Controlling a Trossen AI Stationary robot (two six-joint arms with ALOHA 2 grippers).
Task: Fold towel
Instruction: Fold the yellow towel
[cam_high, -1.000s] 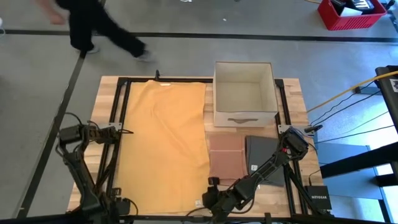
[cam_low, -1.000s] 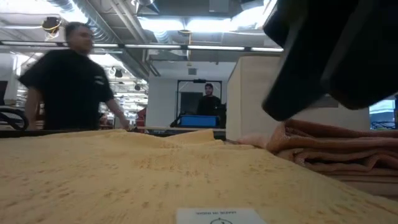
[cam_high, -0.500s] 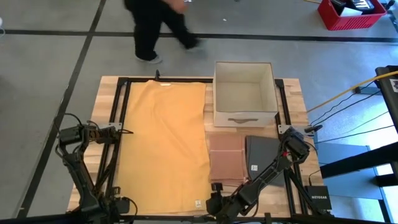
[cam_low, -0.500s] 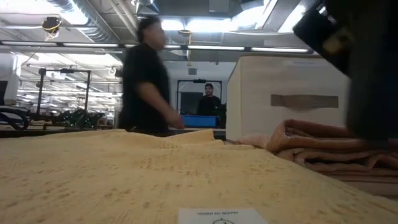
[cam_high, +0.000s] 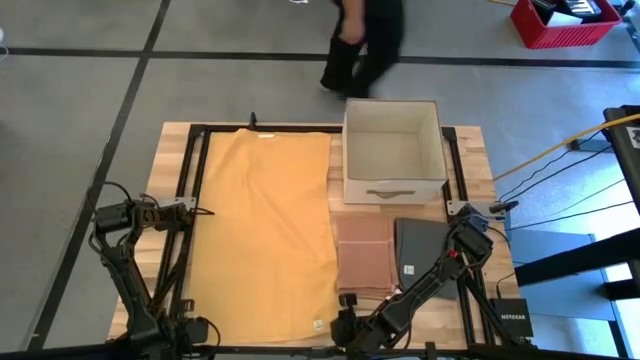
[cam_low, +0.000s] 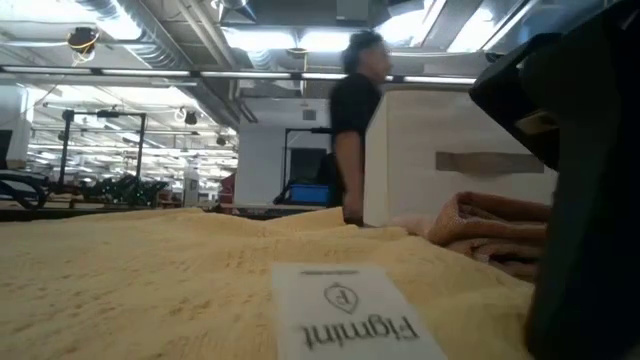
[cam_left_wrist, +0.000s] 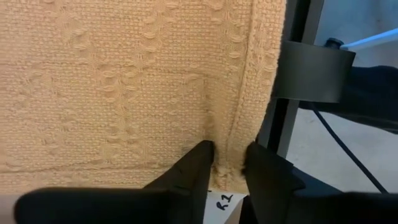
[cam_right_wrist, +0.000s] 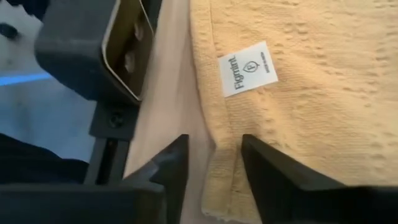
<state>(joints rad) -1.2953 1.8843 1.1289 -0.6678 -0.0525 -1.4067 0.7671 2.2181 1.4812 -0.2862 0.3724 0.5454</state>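
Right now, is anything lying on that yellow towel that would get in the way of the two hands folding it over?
Nothing visible does. The yellow towel lies flat and bare. The left hand and the right hand each straddle a near corner. The pink cloth, grey cloth and box sit beside it, off the towel.

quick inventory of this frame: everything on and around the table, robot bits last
yellow towel: 1, spread flat, table's left-centre
white label: 1, sewn on the yellow towel's near right corner
fabric bin: 1, cream, far right of the table
pink folded towel: 1, right of the yellow towel
grey folded towel: 1, right of the pink one
wooden table: 1, light wood, black frame
red crate: 1, on the floor, far right
person: 1, in dark clothes, walking past the far side
left claw: astride the yellow towel's near left corner
right claw: astride the yellow towel's near right corner
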